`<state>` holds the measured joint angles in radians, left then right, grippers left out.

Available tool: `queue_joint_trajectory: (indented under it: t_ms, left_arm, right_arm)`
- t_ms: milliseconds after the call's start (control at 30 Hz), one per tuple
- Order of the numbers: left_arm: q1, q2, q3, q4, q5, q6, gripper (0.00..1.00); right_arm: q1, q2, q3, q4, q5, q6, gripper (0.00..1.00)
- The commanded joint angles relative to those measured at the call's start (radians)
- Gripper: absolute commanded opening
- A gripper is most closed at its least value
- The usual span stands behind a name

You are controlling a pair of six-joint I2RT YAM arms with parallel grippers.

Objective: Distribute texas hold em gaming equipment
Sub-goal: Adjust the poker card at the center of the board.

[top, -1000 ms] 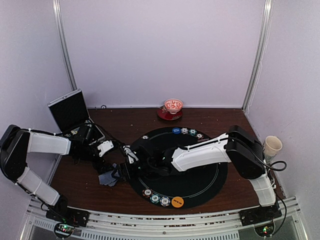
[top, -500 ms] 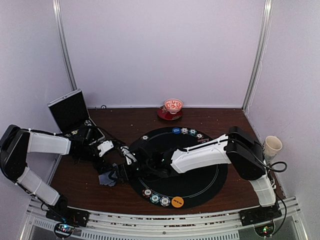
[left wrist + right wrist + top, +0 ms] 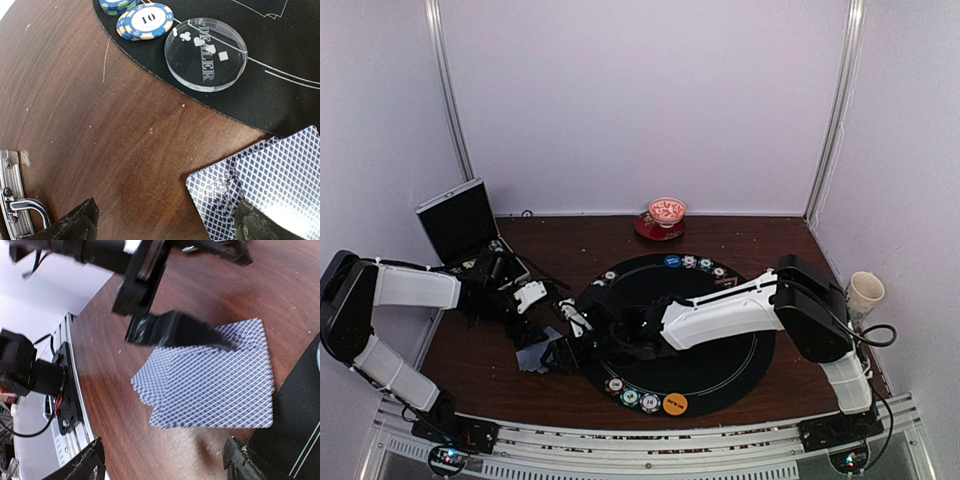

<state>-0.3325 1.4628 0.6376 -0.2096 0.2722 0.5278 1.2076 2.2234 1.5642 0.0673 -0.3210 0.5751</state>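
Note:
A few grey-blue-backed playing cards (image 3: 215, 385) lie fanned and overlapping on the brown table, just left of the black mat (image 3: 720, 350). In the top view the cards (image 3: 531, 357) sit between both grippers. My left gripper (image 3: 165, 227) is open, and one finger (image 3: 260, 225) hangs over a card corner (image 3: 265, 185). My right gripper (image 3: 162, 465) is open and low over the table, its jaws spanning the near edge of the cards with nothing held. A clear dealer disc (image 3: 206, 54) and a blue "10" chip (image 3: 146, 20) rest on the mat's edge.
Rows of chips (image 3: 630, 397) and an orange disc (image 3: 674, 404) lie on the mat's near edge, with more chips (image 3: 692, 262) at its far edge. A red-and-white bowl (image 3: 667, 211) stands at the back, an open case (image 3: 458, 220) back left, and a cup (image 3: 865, 290) at the right.
My right gripper has slid a little left and nearer, closing in on the cards. The left arm and the cards have stayed where they were.

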Motion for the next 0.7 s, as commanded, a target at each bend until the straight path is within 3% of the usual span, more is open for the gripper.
queue_joint_trajectory:
  t_ms: [0,667]
  left_arm:
    - [0.006,-0.018,0.026,-0.007,0.002,-0.002,0.98]
    - [0.006,-0.036,0.042,-0.029,0.01,-0.005,0.98]
  right_arm:
    - [0.04,-0.047,0.011,-0.074,-0.007,-0.082,0.82]
    - [0.101,0.125,0.185,-0.222,0.007,-0.147,0.83]
